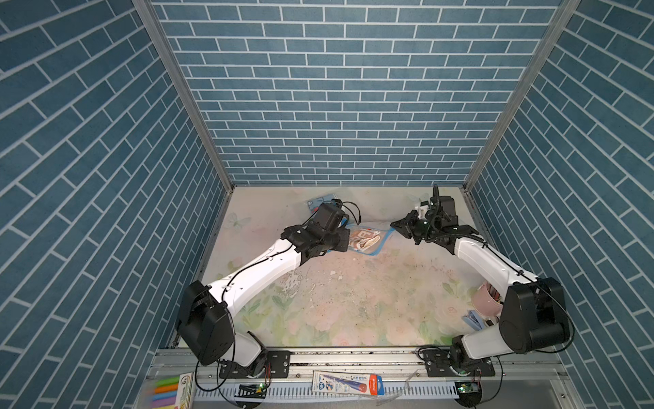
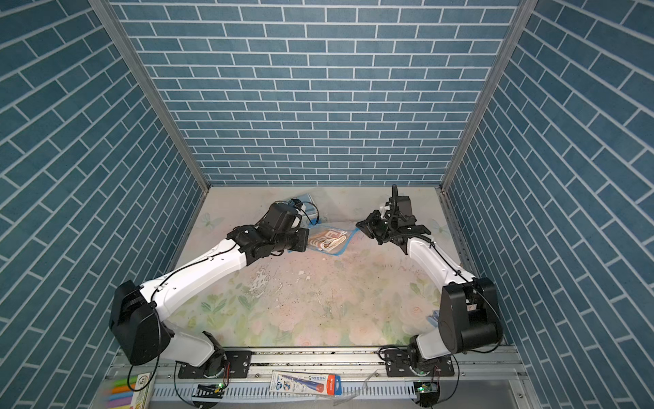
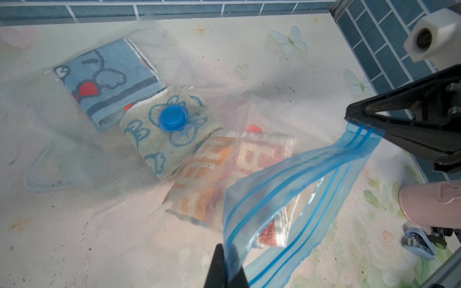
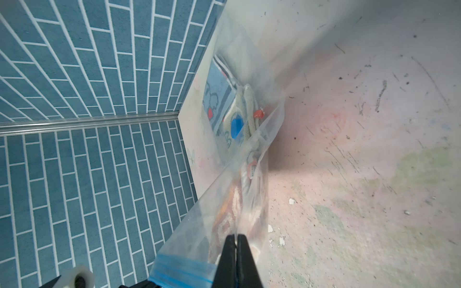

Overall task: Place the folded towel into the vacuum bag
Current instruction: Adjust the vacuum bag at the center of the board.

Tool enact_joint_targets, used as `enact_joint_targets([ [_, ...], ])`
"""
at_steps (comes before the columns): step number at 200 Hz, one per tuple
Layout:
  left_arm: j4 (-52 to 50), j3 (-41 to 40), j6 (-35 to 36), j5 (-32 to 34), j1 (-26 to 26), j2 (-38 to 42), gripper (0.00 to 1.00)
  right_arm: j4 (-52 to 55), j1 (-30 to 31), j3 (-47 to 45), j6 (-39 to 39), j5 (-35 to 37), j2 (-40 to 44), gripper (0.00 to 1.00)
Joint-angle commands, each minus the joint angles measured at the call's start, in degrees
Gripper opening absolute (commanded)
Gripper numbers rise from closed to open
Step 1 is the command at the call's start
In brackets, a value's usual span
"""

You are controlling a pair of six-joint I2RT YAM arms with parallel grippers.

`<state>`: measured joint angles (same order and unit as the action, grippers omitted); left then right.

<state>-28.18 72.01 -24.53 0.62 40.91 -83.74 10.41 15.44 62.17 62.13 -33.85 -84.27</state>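
The vacuum bag (image 3: 104, 159) lies on the table at the far middle, seen in both top views (image 1: 385, 236) (image 2: 348, 238). Its blue valve cap (image 3: 173, 121) sits over a beige towel (image 3: 149, 139). A blue towel (image 3: 109, 82) lies deeper in the bag. The orange-and-white folded towel (image 3: 207, 179) (image 1: 364, 239) lies inside, near the mouth. The blue zip strip (image 3: 287, 179) is lifted and stretched between both grippers. My left gripper (image 3: 225, 251) is shut on one end of it. My right gripper (image 4: 235, 235) (image 1: 393, 223) is shut on the other end.
A pink cup (image 1: 486, 297) and a blue clip (image 1: 472, 320) stand by the right arm's base. A pen pack (image 1: 348, 384) and markers (image 1: 166, 391) lie on the front rail. Blue brick walls close in the back and both sides.
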Motion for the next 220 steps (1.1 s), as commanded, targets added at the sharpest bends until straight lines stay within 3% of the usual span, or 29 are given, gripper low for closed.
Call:
enact_joint_targets([
  [1,1.18,-1.54,0.94,1.48,0.23,2.30,0.00,4.50,0.11,4.69,-3.27,0.89,1.12,0.00],
  [62,3.72,-5.62,0.87,2.23,0.18,4.35,0.00,8.82,0.11,11.87,-4.21,0.62,2.63,0.00],
  [165,0.78,-0.71,6.80,6.17,0.23,8.01,0.00,7.84,0.42,10.68,-3.56,0.58,3.60,0.00],
  [220,-0.11,-0.71,6.70,6.27,0.23,7.92,0.00,5.40,0.46,7.98,-2.74,0.01,3.06,0.00],
])
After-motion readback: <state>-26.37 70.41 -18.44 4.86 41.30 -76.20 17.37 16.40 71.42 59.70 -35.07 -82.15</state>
